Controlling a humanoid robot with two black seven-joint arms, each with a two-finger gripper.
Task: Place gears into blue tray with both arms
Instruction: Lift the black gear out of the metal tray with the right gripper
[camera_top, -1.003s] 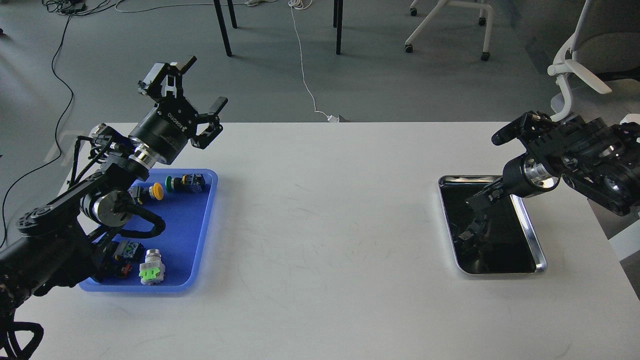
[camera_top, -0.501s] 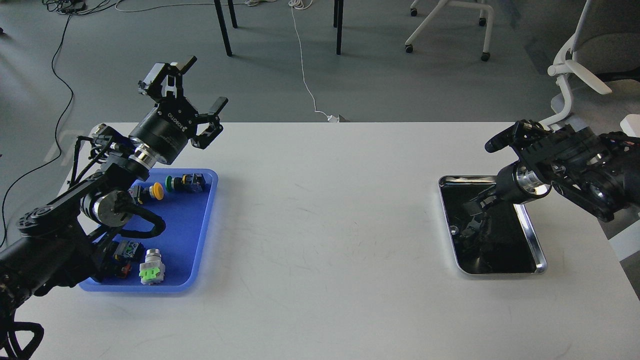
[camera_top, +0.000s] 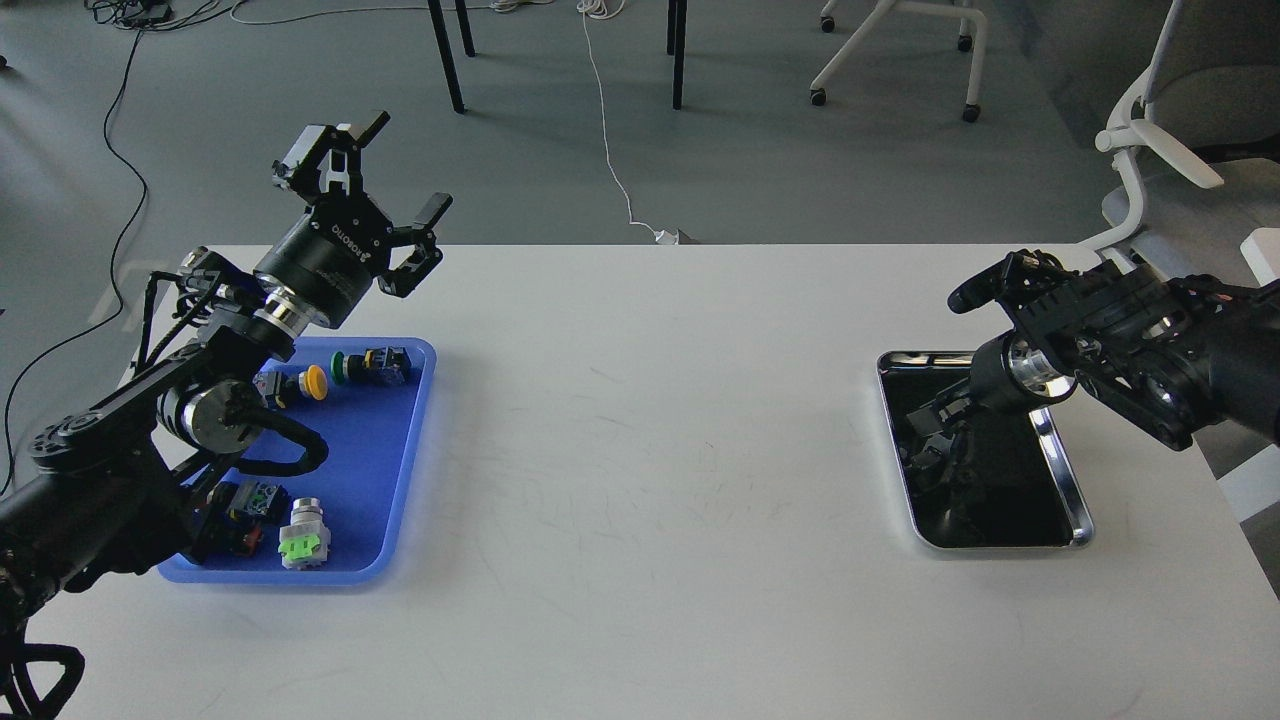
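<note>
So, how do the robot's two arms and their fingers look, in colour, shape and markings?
Both arms are black and jointed, each with a shiny silver ring at the wrist. The left gripper has a round black body with white lettering and three black linkage fingers. Black cables loop along the left arm. The right gripper is dark; its fingers cannot be told apart.

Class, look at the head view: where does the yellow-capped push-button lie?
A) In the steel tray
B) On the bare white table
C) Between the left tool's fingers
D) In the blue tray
D: the yellow-capped push-button lies inside the blue tray, beside a green-capped button, while the left tool is raised with nothing between its spread fingers.
</note>
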